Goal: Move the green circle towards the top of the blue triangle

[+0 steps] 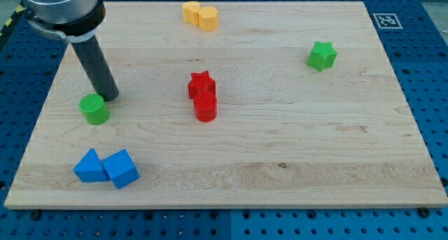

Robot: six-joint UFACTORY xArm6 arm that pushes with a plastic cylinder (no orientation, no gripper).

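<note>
Where the desk (280, 163) nears the view's left edge, the green circle (94, 108) is seen standing upright, a short round block, about halfway between the view's top and bottom. The tip (109, 97) of the dark rod is set down just beside it, at its upper right, so close that the two appear to touch, though contact cannot be confirmed. No tool that opens or closes is carried: the arm ends in the plain rod, which rises from the tip toward the view's top left and is joined there to a wider grey housing.

Below the green circle, near the view's bottom left corner, the blue triangle (89, 166) is found lying flat, well apart from the circle. A blue cube (122, 168) is pressed against its right side, slightly turned.

Near the middle of the desk a red star (201, 84) is placed, and a red cylinder (206, 107) is set directly below it, the two touching. At the view's top, slightly left of centre, two yellow blocks (200, 15) are set side by side in contact; their exact shapes are hard to make out. Far off toward the view's upper right, a green star (322, 55) is seen alone. The desk is of pale wood and is laid on a blue perforated surface (427, 72).
</note>
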